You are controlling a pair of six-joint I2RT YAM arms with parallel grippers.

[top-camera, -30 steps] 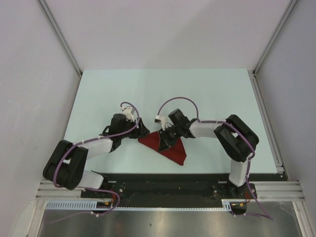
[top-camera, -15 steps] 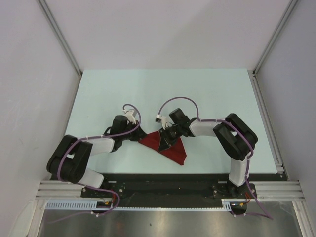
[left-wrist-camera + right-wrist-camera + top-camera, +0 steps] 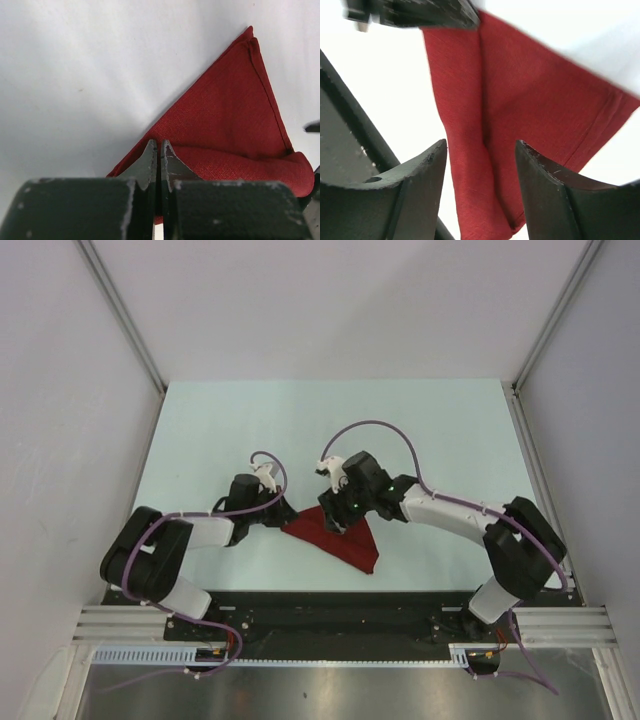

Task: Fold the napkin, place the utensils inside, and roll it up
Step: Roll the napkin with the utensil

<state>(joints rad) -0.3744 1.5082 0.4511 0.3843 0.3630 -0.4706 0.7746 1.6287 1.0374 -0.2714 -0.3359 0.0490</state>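
The dark red napkin (image 3: 348, 540) lies folded into a triangle near the table's front middle, and one edge is rolled into a thick fold (image 3: 240, 167). My left gripper (image 3: 287, 517) is at its left corner, shut with red cloth pinched between the fingers (image 3: 159, 145). My right gripper (image 3: 335, 514) hovers open just above the napkin's upper part, its fingers either side of the rolled fold (image 3: 481, 143) without touching it. In the right wrist view the napkin (image 3: 530, 95) fills the middle, with the left gripper (image 3: 420, 12) at the top. The utensils are out of view.
The pale green table (image 3: 400, 430) stretches behind the napkin. White walls stand left, right and behind, with a metal rail (image 3: 540, 480) along the right edge. The black base rail (image 3: 340, 610) runs along the near edge.
My left gripper has shut on the napkin's left corner. My right gripper has opened and let go of the cloth, rising a little, while its elbow swung out to the right.
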